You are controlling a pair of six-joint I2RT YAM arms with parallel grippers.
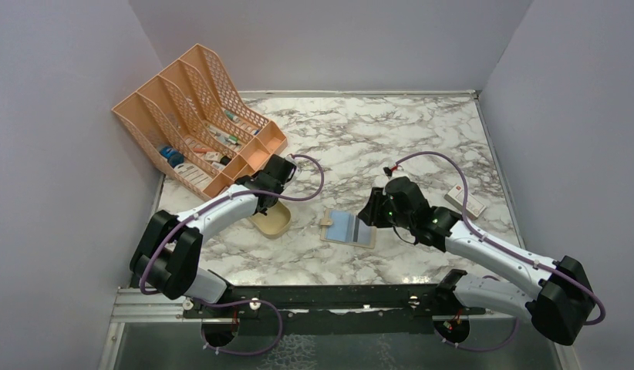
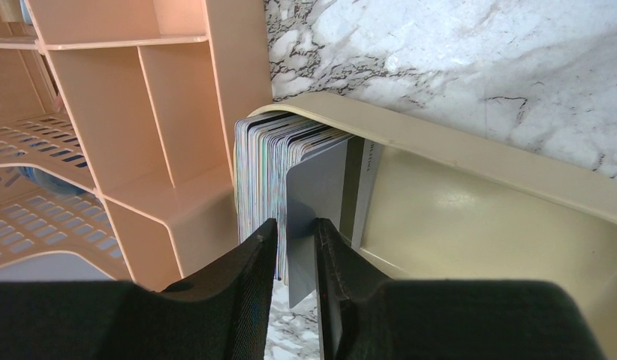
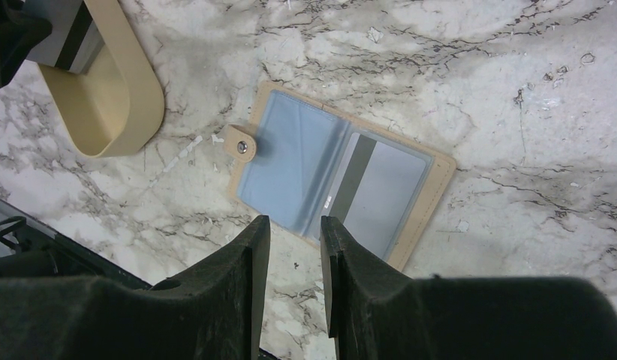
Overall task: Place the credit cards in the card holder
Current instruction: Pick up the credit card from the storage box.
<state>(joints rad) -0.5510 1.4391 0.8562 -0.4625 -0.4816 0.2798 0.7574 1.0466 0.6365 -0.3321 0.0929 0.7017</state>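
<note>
Card holder is laid open on the marble table, at 3 o'clock from the beige dish in the top view, one striped card tucked inside. The other credit cards are stood on edge in that dish. Left gripper is placed around the front grey card, whether it's properly clamped can't be told. Right gripper is held above the holder, fingers slightly apart, nothing between

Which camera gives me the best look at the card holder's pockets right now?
Right wrist: the card holder lies open mid-frame, both pale blue pockets clear, a striped card in one. Top external shows it only small and far off; left wrist doesn't show it.
</note>
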